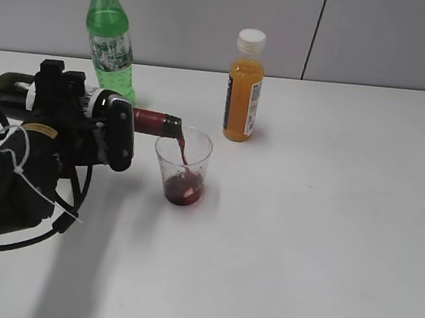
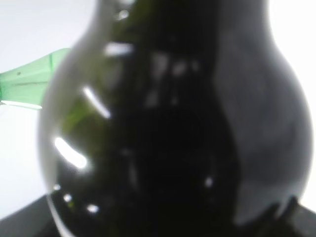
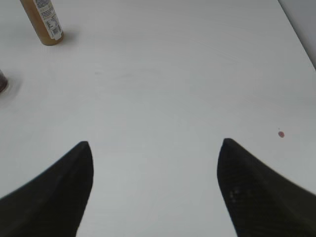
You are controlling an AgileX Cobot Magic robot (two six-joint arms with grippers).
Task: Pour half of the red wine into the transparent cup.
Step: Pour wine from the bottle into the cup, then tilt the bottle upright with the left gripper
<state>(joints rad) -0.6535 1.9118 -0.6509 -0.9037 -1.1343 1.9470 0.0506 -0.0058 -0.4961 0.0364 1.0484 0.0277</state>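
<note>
Left gripper (image 1: 86,127) clamped the wine bottle (image 1: 103,110) near-horizontal, mouth just above the transparent cup (image 1: 183,167) rim; red wine (image 1: 183,192) streamed in, only covering the bottom. Cup stood just in front-left of the orange juice bottle (image 1: 244,86). Judgement: hold tilt steady, keep mouth over the rim, level out near half. Right gripper (image 3: 154,163) was spread wide, empty, well right of the cup
</note>
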